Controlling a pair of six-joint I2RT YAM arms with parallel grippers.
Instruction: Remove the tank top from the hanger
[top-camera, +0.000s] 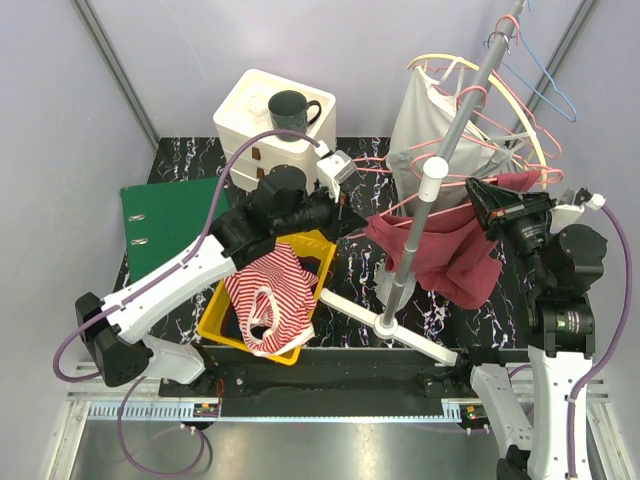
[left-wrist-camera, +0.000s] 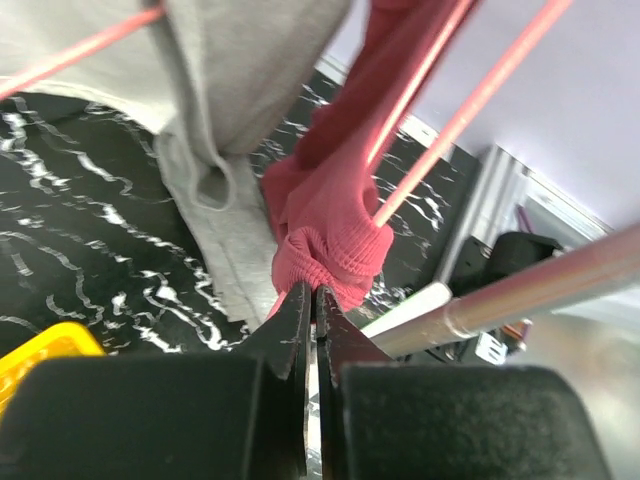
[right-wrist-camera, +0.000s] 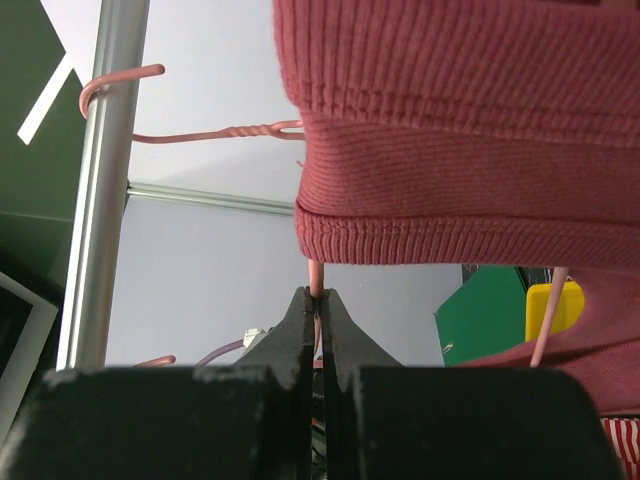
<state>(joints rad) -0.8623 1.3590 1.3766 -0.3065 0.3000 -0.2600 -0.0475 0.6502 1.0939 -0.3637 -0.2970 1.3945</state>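
Risk first: my left gripper is closed tight at the bunched corner of the red tank top. The bite looks shallow, only the hem's edge at the tips, so a pull from here could slip off the knit and leave the cloth on the wire. Second worry: the pink hanger runs straight into that bunch, so a tug along it may drag hanger and garment together or snag the ribbed hem. The grey garment hangs just beside, upper left of the left wrist frame, and could get swept along. My right gripper is pinched on a thin pink hanger wire, low centre of its frame; if that pinch rolls, the hanger swings on the rack pole. Position: the tank top touches the left tips from above, centre frame. In the right wrist view it fills the top right, directly above the tips. From overhead it drapes centre-right, between both grippers.
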